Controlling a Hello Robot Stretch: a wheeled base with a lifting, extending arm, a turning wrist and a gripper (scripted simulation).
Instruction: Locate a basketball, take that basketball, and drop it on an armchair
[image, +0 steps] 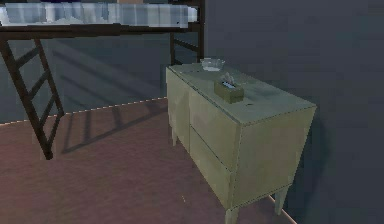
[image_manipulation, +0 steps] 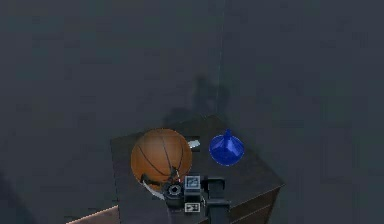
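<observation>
Loft bed (image: 100, 20) and pale dresser (image: 245, 120) lie ahead; you will need to search for the armchair afterwards. The dark surface (image_manipulation: 250, 175) on the arm's side carries the basketball (image_manipulation: 161, 155) toward its left, with a blue object (image_manipulation: 226, 148) just beside it. The pincer (image_manipulation: 168, 188) sits at the ball's lower edge. Contact, finger spread and any hold cannot be told. Seat the fingers across the ball's widest girth and lift straight, clear of the blue object. The surface's near edge is cut off.
</observation>
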